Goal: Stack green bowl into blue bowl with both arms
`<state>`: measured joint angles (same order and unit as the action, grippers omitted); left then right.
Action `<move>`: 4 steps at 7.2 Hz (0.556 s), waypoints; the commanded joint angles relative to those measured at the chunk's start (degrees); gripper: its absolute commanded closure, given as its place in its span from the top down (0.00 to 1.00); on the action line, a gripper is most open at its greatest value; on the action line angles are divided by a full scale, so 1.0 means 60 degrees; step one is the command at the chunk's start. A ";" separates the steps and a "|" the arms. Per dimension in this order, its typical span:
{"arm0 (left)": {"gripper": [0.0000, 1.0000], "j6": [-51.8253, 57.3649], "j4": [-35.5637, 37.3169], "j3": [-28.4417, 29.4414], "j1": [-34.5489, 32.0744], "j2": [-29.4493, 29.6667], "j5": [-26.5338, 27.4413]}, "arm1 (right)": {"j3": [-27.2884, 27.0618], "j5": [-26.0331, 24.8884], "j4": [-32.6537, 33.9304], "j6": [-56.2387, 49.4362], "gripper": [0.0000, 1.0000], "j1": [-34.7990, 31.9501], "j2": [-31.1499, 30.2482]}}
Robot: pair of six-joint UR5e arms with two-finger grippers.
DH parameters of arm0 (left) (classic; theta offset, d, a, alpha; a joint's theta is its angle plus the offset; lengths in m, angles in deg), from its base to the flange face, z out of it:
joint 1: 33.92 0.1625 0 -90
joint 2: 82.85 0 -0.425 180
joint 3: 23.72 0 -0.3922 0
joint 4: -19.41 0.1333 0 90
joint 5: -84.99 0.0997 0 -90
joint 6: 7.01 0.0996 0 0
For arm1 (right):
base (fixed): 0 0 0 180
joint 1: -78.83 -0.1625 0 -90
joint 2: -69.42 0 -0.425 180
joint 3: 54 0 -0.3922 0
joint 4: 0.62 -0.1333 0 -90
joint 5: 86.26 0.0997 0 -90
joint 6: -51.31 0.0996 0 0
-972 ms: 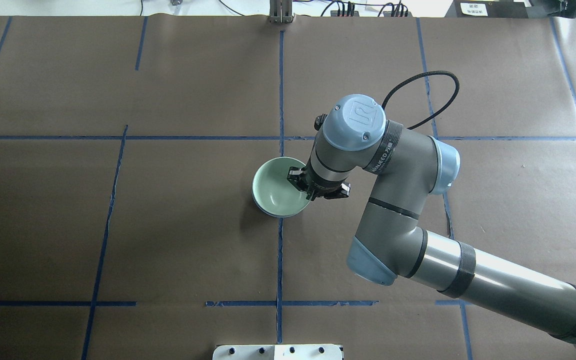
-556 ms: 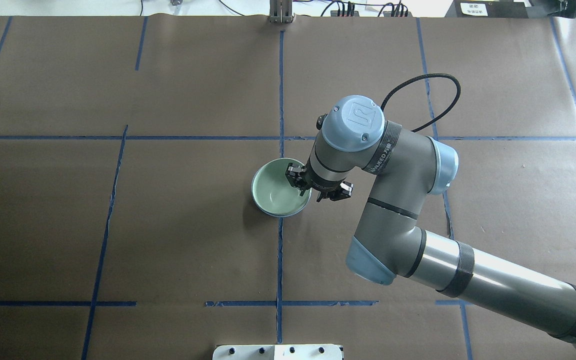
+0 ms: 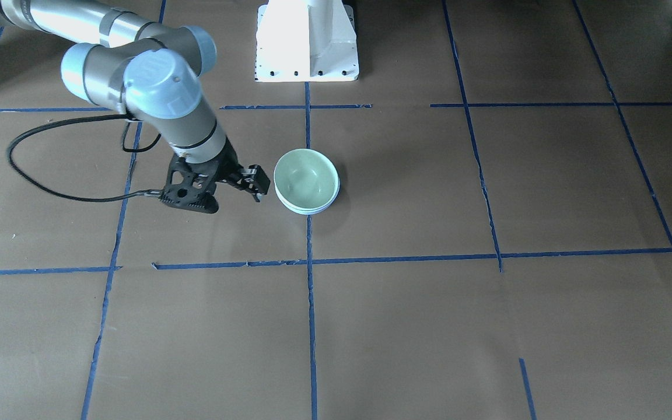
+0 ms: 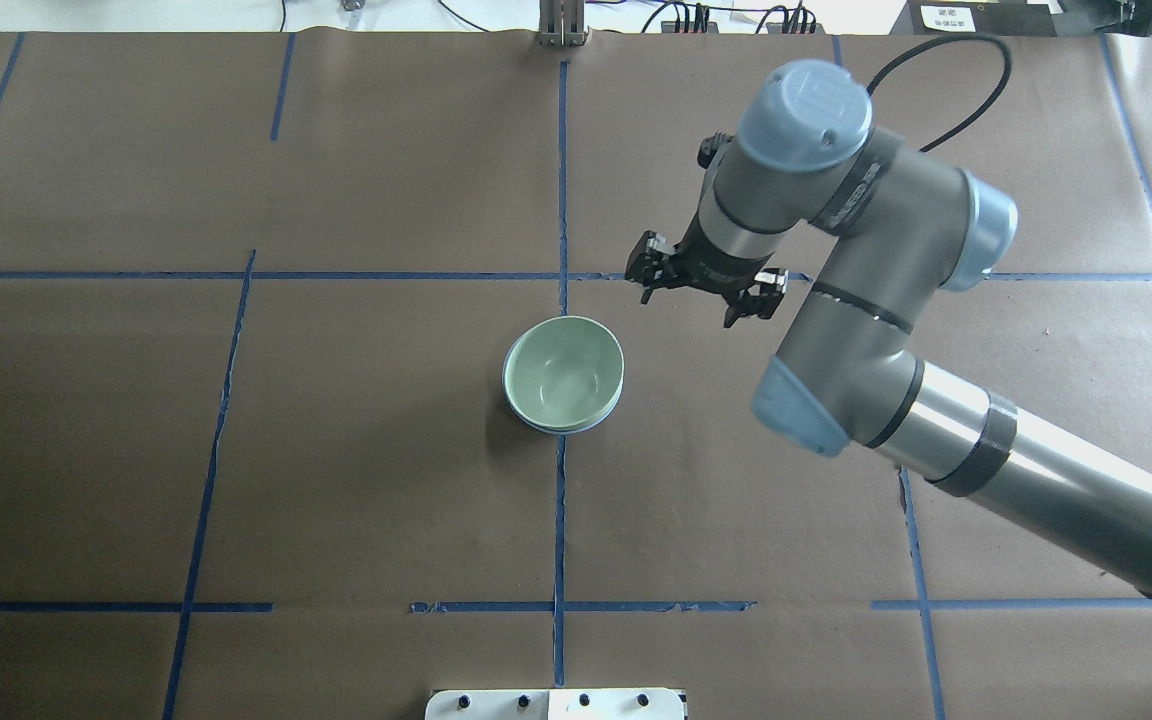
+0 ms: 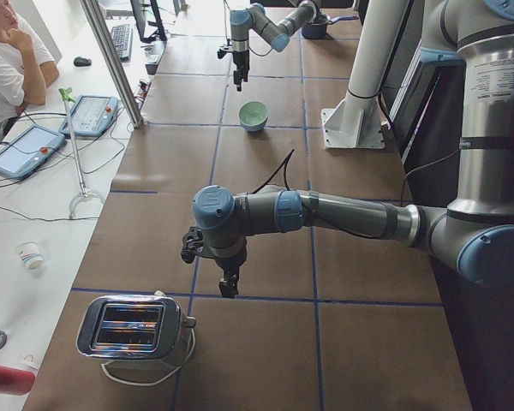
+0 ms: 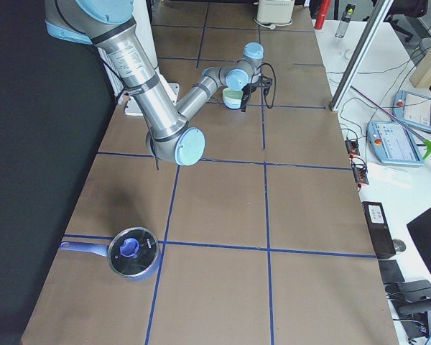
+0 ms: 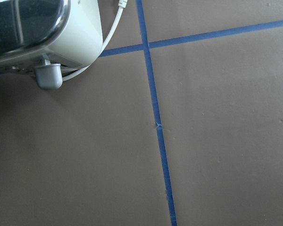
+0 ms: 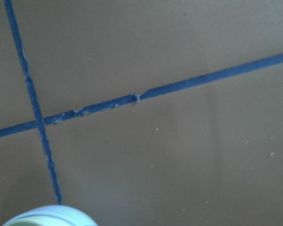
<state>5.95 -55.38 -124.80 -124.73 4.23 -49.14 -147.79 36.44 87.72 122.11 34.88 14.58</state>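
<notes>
The green bowl point(image 4: 563, 368) sits nested inside the blue bowl point(image 4: 564, 428) at the table's middle, and only the blue bowl's rim shows beneath it. The pair also shows in the front view: green bowl point(image 3: 305, 177), blue bowl point(image 3: 308, 209). My right gripper point(image 4: 704, 284) is open and empty, raised above the table beyond and to the right of the bowls, apart from them point(image 3: 225, 190). The right wrist view catches the stacked rims point(image 8: 49, 216) at its bottom edge. My left gripper point(image 5: 229, 287) hangs over the table near a toaster; I cannot tell whether it is open or shut.
A chrome toaster point(image 5: 133, 328) stands at the table's left end, close under the left wrist camera point(image 7: 33, 28). A blue lidded pot point(image 6: 133, 251) sits at the right end. The white pedestal base point(image 3: 307, 41) is on my side of the bowls. An operator point(image 5: 4, 51) sits beside the table.
My right gripper was at the green bowl's rim; it has lifted and moved away to the right, leaving the green bowl in the blue bowl.
</notes>
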 commanded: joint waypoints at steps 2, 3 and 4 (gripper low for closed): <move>1.00 -0.0066 -0.0015 -0.0028 0.0003 -0.0042 0.0002 | 0.0046 0.1346 0.0395 -0.6928 1.00 -0.3360 -0.2657; 1.00 -0.0081 -0.0218 0.0000 0.0018 -0.0027 0.0031 | 0.0046 0.1376 0.0395 -0.9083 1.00 -0.4384 -0.3697; 1.00 -0.0081 -0.0379 0.0059 0.0003 -0.0129 -0.0012 | 0.0061 0.1579 0.0395 -1.0932 1.00 -0.5323 -0.4606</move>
<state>5.50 -56.50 -124.71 -124.67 3.89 -49.08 -147.53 44.67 90.04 72.15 10.55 -5.58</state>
